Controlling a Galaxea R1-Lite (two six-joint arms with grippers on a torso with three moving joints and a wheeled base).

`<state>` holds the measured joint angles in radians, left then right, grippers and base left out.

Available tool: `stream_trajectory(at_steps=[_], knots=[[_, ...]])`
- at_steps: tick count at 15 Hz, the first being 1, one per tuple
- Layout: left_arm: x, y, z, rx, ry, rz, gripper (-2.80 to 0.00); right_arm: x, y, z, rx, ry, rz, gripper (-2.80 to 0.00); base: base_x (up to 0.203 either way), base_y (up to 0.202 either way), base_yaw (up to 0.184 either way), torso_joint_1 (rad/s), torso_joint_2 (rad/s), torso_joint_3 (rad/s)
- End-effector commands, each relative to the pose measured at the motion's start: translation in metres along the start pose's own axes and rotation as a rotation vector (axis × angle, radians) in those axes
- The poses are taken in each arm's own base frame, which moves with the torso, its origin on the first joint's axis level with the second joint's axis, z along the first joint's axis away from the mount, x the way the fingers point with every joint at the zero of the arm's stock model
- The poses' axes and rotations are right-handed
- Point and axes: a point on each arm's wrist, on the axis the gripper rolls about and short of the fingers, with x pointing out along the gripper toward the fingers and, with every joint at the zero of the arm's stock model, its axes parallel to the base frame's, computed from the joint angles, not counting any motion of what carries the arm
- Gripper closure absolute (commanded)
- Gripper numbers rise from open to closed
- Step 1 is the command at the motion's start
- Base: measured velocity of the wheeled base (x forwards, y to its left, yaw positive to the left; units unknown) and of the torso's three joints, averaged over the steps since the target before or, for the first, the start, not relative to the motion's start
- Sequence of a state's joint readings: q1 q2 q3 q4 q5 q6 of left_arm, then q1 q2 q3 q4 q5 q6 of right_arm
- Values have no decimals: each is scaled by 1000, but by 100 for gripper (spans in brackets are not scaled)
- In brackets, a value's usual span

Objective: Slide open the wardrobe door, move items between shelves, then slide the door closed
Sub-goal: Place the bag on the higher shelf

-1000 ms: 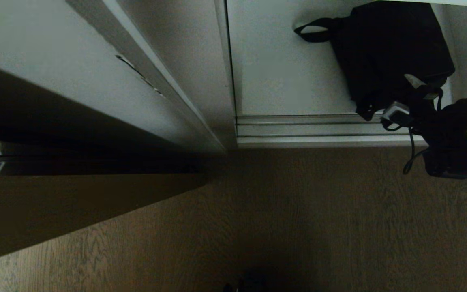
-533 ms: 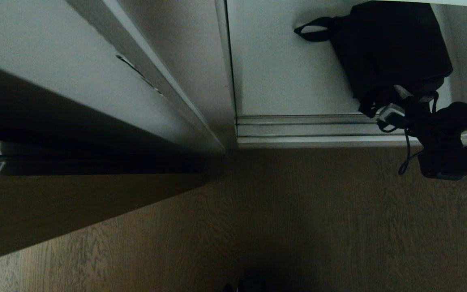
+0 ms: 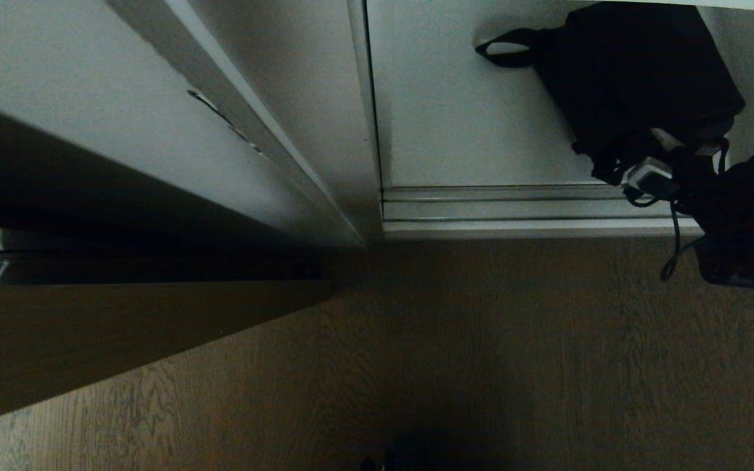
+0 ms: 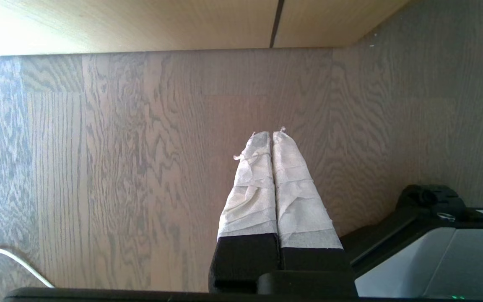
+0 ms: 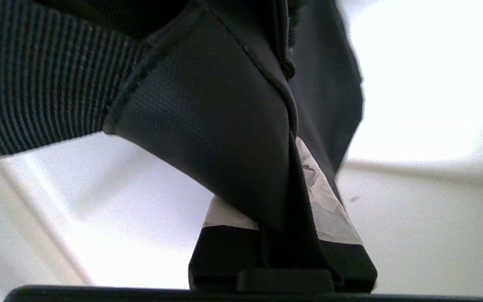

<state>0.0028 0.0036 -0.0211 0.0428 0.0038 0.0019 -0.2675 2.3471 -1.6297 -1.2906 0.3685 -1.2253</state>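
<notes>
Shifted slightly rightward since a second ago: black bag (image 3: 639, 85), low on white shelf (image 3: 468, 131) by its front edge, door already slid aside. Clamped on fabric fold near bag's front corner for lifting: right claw (image 3: 662, 167). Clenched empty above wood floor (image 4: 99, 167), parked clear: left claw (image 4: 271, 138).

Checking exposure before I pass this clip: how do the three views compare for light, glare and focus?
Head view: dim, the black bag on the white shelf reads as a silhouette. Left wrist view: evenly lit and sharp, with glare on the wood panel. Right wrist view: shelf blown out white, the fabric fold in the right gripper close and soft.
</notes>
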Motion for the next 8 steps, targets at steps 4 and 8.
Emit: stream_trajectory(at_steps=[4,8], knots=[[0,0,0,0,0,1,0,-61,-51,28,32,71,127,0,0,0,0,0,0,0],[0,0,0,0,1,1,0,-86,-104,58,30,64,107,0,0,0,0,0,0,0]])
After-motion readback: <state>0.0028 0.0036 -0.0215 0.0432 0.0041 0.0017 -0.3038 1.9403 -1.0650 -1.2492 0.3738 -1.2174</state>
